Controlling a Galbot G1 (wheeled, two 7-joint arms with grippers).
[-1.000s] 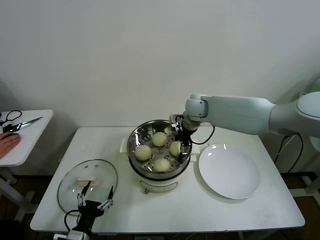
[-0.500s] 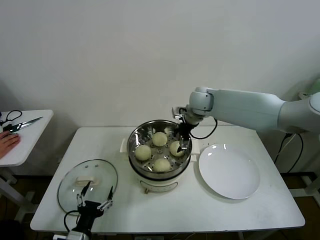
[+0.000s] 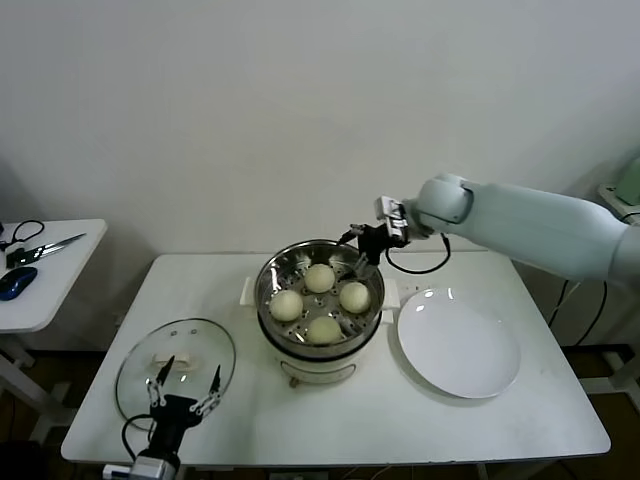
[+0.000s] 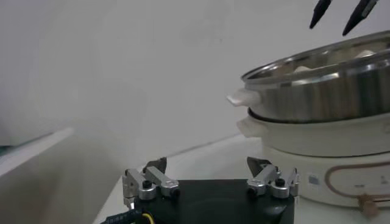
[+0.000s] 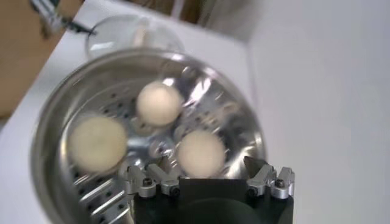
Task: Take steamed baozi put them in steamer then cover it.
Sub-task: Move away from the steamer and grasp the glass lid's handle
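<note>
left gripper [image 3: 183,384] spread wide, holds nothing, at table's [image 3: 520,420] near left edge, arm cut off | cover [image 3: 175,362] flat by it | steamer [image 3: 320,300] mid-table, four round cream baozi [image 3: 323,329] inside | right gripper [image 3: 362,248] spread, empty, above steamer's far rim

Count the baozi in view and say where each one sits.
4, all inside the steamer: far baozi, left baozi, right baozi, near baozi. None on the plate.

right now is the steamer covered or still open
Open. The steamer shows four steamed baozi uncovered, while the cover lies flat on the table beside it.
</note>
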